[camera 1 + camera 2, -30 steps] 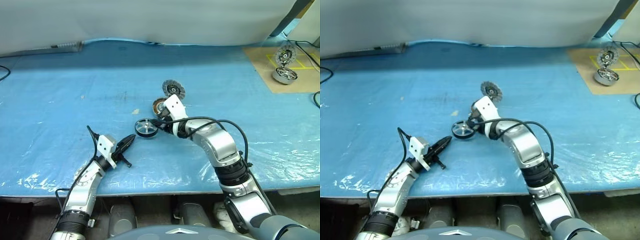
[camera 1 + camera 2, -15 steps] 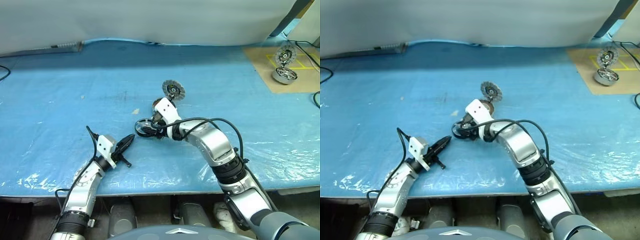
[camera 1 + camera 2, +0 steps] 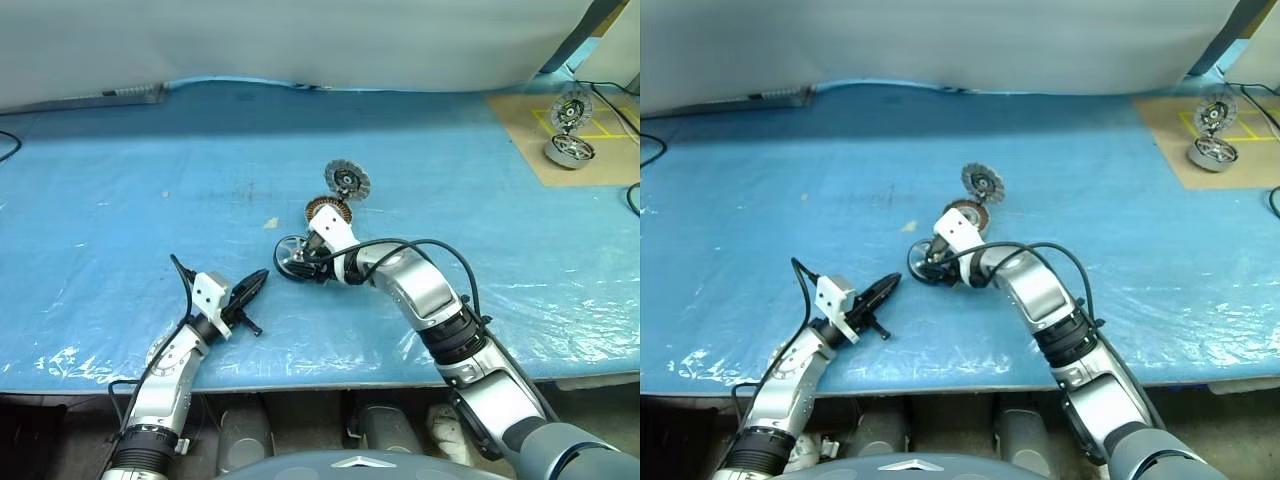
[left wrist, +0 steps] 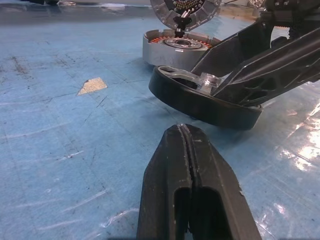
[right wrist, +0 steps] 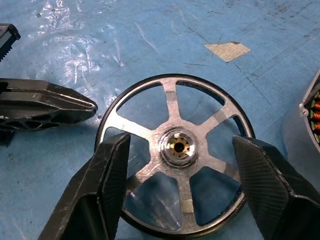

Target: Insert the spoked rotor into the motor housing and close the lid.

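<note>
Pressed together and idle, left gripper (image 3: pixel 256 283) waits near the spoked rotor (image 5: pixel 175 153) on the blue table (image 3: pixel 120 200). Right gripper (image 5: pixel 175 165) straddles that rotor, fingers spread — likely poised to pinch. Motor housing (image 3: pixel 326 210) sits just beyond, lid (image 3: pixel 347 180) propped behind.

bright, even light (glare on plastic sheet (image 3: pixel 120 340))

We see a wrinkled blue plastic sheet (image 3: pixel 150 180) covering the table across most of the frame. A small tan scrap (image 3: pixel 271 223) lies on it near the centre. At upper right sits a brown cardboard mat (image 3: pixel 560 165) carrying two round silver motor parts (image 3: pixel 571 130), with black cables (image 3: pixel 625 110) alongside.
</note>
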`<action>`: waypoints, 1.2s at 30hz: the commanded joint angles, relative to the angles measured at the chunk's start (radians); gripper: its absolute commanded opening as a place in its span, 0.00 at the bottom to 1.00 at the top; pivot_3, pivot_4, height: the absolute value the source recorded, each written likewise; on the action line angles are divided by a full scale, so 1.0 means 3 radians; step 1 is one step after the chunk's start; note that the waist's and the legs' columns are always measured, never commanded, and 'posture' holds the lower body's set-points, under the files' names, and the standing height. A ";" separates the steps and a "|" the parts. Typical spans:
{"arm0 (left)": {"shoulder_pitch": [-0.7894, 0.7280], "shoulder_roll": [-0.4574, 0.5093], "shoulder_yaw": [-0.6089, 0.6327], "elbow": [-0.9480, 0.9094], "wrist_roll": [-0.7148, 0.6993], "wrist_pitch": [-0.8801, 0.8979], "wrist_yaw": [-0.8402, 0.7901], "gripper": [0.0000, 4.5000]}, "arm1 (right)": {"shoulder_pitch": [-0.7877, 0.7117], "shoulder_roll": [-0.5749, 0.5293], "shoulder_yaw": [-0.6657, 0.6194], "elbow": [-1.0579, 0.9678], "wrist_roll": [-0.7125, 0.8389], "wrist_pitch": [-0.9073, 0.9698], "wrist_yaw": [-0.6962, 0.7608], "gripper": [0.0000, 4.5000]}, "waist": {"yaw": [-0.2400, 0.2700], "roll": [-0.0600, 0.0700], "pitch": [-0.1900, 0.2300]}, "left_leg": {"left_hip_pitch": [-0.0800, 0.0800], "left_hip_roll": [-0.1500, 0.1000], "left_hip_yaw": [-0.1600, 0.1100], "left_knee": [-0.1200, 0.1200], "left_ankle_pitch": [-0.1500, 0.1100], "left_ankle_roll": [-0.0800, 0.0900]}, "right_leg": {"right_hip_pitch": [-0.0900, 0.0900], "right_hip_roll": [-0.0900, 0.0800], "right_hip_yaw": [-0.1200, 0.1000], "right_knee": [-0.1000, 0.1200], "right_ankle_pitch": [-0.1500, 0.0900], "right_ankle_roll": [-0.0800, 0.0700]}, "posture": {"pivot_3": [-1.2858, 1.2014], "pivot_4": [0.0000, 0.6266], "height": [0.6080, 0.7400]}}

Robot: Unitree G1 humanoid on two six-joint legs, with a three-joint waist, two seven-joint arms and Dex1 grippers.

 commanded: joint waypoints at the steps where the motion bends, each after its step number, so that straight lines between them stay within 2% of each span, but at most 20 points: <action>1: 0.0050 0.0018 0.0034 -0.0046 -0.0015 -0.0030 -0.0005 0.00 | 0.0085 -0.0049 0.0011 -0.0168 0.0004 0.0041 0.0025 0.50 | 0.0000 0.0000 0.0000 | 0.0000 0.0000 0.0000 0.0000 0.0000 0.0000 | 0.0001 0.0000 0.0000 0.0000 0.0000 0.0000 | 0.52 0.24 1.00; 4: 0.0052 0.0022 0.0037 -0.0058 -0.0012 -0.0022 -0.0002 0.00 | 0.0136 -0.0074 -0.0002 -0.0260 0.0015 0.0084 0.0017 0.27 | 0.0000 0.0000 0.0000 | 0.0000 0.0000 0.0000 0.0000 0.0000 0.0000 | 0.0002 0.0000 0.0001 0.0000 0.0000 0.0000 | 0.52 0.24 1.00; 5: 0.0051 0.0024 0.0039 -0.0064 -0.0012 -0.0017 0.0000 0.00 | 0.0154 -0.0085 -0.0018 -0.0310 0.0023 0.0110 0.0009 0.26 | 0.0000 0.0000 0.0000 | 0.0000 0.0000 0.0000 0.0000 0.0000 0.0000 | 0.0003 0.0000 0.0001 0.0000 0.0000 0.0000 | 0.52 0.24 1.00; 12: 0.0052 0.0030 0.0043 -0.0057 -0.0005 -0.0019 0.0005 0.00 | 0.0187 -0.0214 -0.0166 -0.0696 0.0126 0.0318 0.0018 0.26 | 0.0003 0.0000 0.0000 | 0.0000 0.0000 0.0000 0.0000 0.0000 0.0000 | 0.0003 0.0000 0.0001 0.0000 0.0000 0.0000 | 0.52 0.24 1.00; 22: -0.0002 0.0030 0.0079 0.0245 -0.0016 -0.0204 -0.0086 0.00 | 0.0004 -0.0273 -0.0362 -0.0857 0.0228 0.0448 0.0010 0.26 | 0.0002 0.0001 -0.0001 | 0.0000 0.0000 0.0000 0.0001 0.0000 0.0000 | 0.0003 0.0000 0.0001 0.0001 0.0000 0.0000 | 0.52 0.24 1.00; 28: -0.0030 0.0024 0.0078 0.0353 -0.0020 -0.0292 -0.0121 0.00 | -0.0294 -0.0237 -0.0522 -0.0616 0.0216 0.0388 -0.0090 0.26 | 0.0000 0.0009 -0.0006 | 0.0003 -0.0001 0.0000 0.0001 0.0000 0.0000 | 0.0003 0.0001 0.0004 0.0010 0.0000 0.0000 | 0.52 0.24 1.00; 36: -0.0049 -0.0005 0.0013 0.0224 0.0009 -0.0233 -0.0078 0.00 | -0.0629 -0.0102 -0.0561 0.0192 0.0036 -0.0179 -0.0240 0.26 | 0.0000 0.0014 -0.0008 | 0.0002 -0.0002 0.0002 0.0005 0.0000 0.0000 | 0.0003 0.0000 0.0006 0.0012 0.0000 0.0000 | 0.52 0.24 1.00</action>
